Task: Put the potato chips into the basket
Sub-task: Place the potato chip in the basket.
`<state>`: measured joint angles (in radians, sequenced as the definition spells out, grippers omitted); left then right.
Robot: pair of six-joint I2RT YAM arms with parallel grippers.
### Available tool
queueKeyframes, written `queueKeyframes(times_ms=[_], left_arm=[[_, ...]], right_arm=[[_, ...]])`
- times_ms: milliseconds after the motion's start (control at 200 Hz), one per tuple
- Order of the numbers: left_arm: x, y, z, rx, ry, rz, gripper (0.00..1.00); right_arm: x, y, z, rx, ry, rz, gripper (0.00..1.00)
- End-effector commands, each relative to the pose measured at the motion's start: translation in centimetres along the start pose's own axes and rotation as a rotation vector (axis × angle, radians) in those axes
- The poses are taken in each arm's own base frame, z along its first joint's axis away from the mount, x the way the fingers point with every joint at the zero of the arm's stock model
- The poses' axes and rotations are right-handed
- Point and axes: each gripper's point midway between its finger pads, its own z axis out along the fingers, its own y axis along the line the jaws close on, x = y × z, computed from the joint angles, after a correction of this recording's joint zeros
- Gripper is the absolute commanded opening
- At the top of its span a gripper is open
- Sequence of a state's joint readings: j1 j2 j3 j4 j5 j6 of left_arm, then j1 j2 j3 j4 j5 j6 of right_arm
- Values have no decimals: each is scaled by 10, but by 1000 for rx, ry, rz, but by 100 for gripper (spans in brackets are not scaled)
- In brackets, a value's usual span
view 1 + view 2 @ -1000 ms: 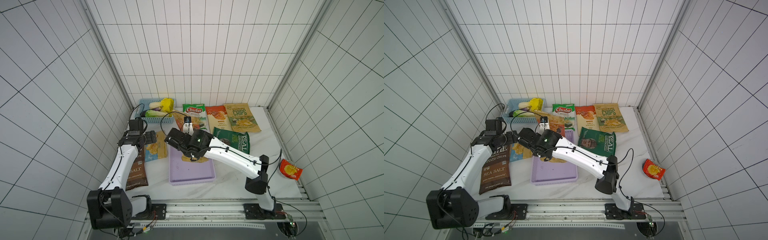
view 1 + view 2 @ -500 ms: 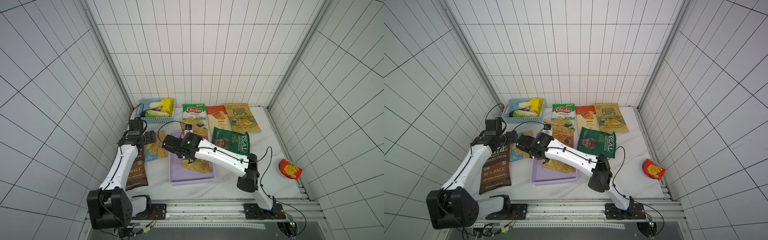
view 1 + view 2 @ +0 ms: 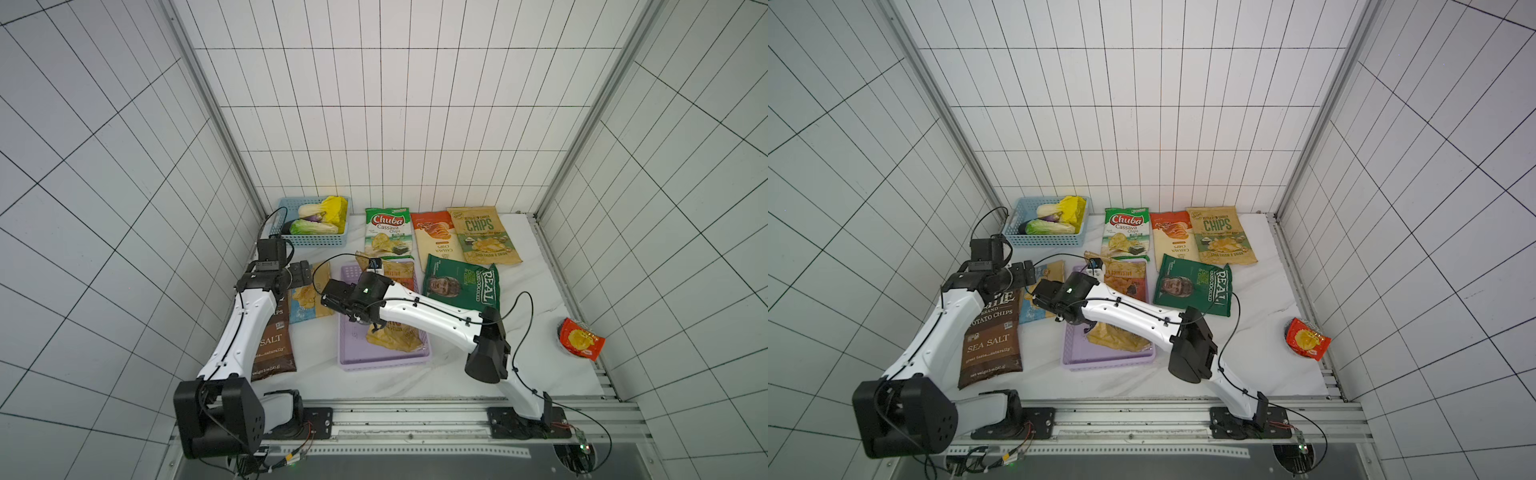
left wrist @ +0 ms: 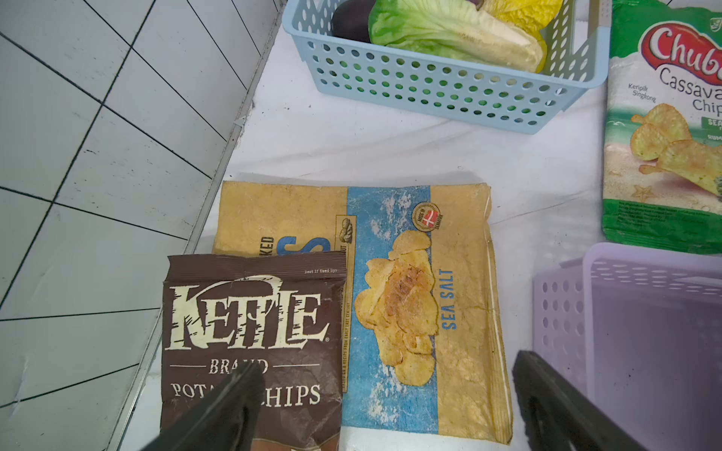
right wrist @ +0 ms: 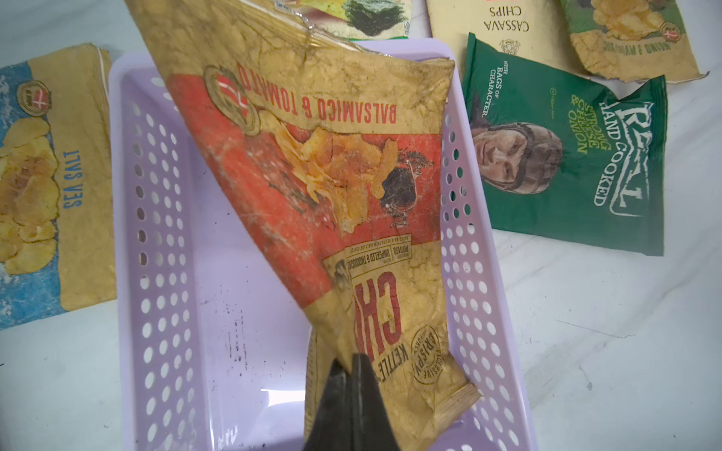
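Observation:
My right gripper (image 5: 351,365) is shut on the near corner of a tan and red "Balsamico & Tomato" chips bag (image 5: 312,156). The bag slopes down into the lilac basket (image 5: 164,234), with its far end over the far rim. In both top views it lies in the basket (image 3: 384,362) under my right arm. My left gripper (image 4: 386,361) hangs open above the tan sea salt bag (image 4: 402,296) and the brown Kettle bag (image 4: 250,320), touching neither. Behind the basket lie the Chuba bag (image 3: 387,232), the cassava bag (image 3: 436,241) and a tan CHIPS bag (image 3: 484,237); the REAL bag (image 3: 461,284) lies to its right.
A blue lattice basket (image 3: 313,222) with vegetables stands at the back left by the wall. A red snack packet (image 3: 581,338) sits at the right edge. Tiled walls close three sides. A metal rail (image 3: 415,415) runs along the front.
My right gripper has pulled the tan and red bag toward the front, down into the lilac basket. The left arm has stayed where it was, jaws open.

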<state>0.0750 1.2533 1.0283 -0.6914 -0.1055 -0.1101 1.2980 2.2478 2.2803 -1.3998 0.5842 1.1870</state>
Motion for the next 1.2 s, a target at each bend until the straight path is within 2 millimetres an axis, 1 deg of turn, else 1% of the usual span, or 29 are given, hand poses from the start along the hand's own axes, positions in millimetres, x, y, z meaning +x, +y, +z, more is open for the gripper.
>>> queueKeyframes(times_ms=[0,150,300,410,555,645,695,835,989,1064,1109,1194], left_arm=[[-18,0,-8,5,-58,-16,98],[-19,0,-8,8,-59,-18,98],[-19,0,-8,8,-60,-18,98],[-19,0,-9,7,-63,-18,98],[-19,-1,-9,10,-64,-18,98],[-19,-1,-9,11,-63,-18,98],[-19,-1,-9,12,-63,-18,98],[-17,-2,-8,16,-58,-16,98],[-14,-5,-5,36,-45,-12,98],[-11,-10,-5,66,-34,-3,98],[-10,-15,-6,87,-30,5,98],[-8,-22,-7,122,-28,21,98]], right_arm=[[7,-3,15,43,16,-7,0],[13,-2,16,46,34,-11,0],[15,-5,17,58,42,-7,0],[17,0,21,42,60,-19,0],[18,3,21,32,67,-23,21],[17,3,20,26,65,-30,29],[16,5,18,16,59,-39,32],[6,13,10,-40,32,-92,35],[-17,16,-10,-140,-9,-157,35],[-27,13,-17,-215,-14,-146,35],[-31,11,-21,-272,-22,-171,35],[-42,-4,-29,-387,-44,-128,35]])
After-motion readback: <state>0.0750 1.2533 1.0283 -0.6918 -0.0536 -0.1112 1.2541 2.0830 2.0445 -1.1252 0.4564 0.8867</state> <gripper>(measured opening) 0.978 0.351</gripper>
